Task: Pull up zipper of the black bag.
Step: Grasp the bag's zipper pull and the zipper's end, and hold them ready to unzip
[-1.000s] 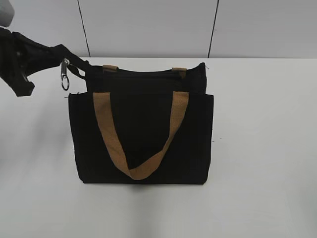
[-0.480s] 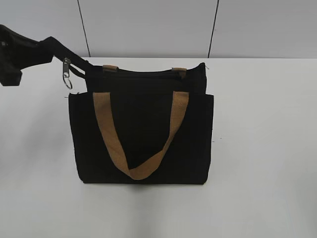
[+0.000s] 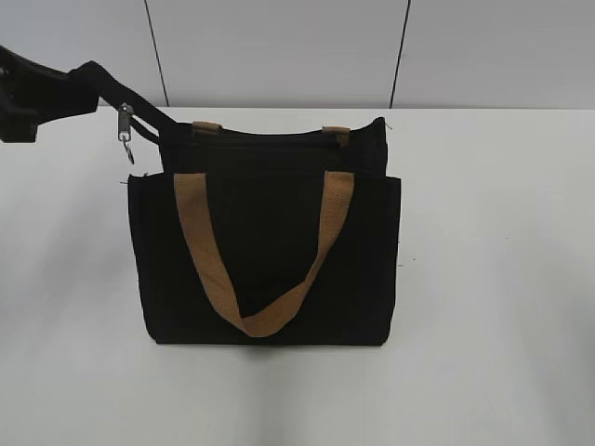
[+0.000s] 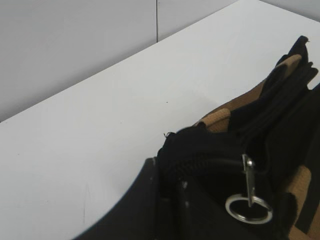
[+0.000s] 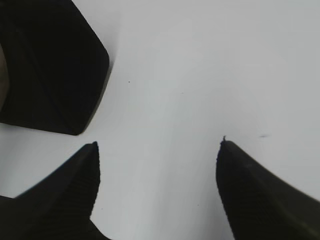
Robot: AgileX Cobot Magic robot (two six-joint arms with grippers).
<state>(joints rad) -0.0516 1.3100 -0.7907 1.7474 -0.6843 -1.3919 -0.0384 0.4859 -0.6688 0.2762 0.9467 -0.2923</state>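
Note:
The black bag [image 3: 270, 260] stands upright on the white table, its tan handles hanging down the front. The zipper [image 3: 270, 139] runs along its top edge. Its silver pull tab with a ring [image 3: 124, 130] hangs off the bag's top left corner. My left gripper [image 3: 79, 88] is at the far upper left, shut on a black fabric tail that runs from that corner. In the left wrist view the pull tab [image 4: 248, 197] dangles just right of my gripper [image 4: 172, 187] and the pinched fabric. My right gripper [image 5: 157, 150] is open and empty over bare table, near a bag corner [image 5: 50, 65].
The white table [image 3: 493, 279] extends to the right and front of the bag. A grey panelled wall [image 3: 279, 46] stands right behind the bag. The right arm does not show in the exterior view.
My left gripper has moved up and to the left with the black tail, which now stretches straighter. The silver pull tab has risen slightly and swung. The bag body has not moved.

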